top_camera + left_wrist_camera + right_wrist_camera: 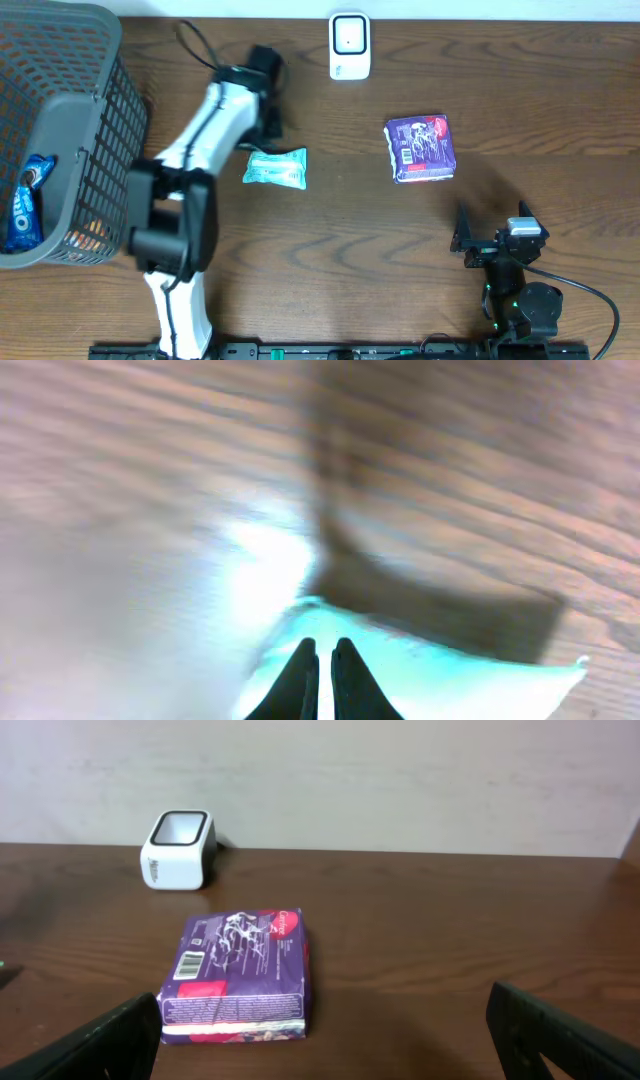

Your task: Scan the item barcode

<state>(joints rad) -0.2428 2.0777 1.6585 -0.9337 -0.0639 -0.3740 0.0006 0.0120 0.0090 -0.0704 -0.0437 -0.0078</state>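
A teal snack packet (275,168) lies on the brown table left of centre. My left gripper (262,140) reaches down to its far-left corner. In the left wrist view the gripper (322,645) is shut, its dark fingers (300,680) nearly touching above the packet (450,680). A purple packet (421,148) lies to the right with a barcode on its top face (240,975). The white scanner (349,45) stands upright at the back edge (178,850). My right gripper (470,240) is open near the front right (330,1040), just short of the purple packet and holding nothing.
A dark mesh basket (110,130) fills the left side and holds a blue Oreo pack (25,200) and other items. The left arm (200,150) stretches diagonally beside the basket. The right arm's base (525,300) sits at the front edge.
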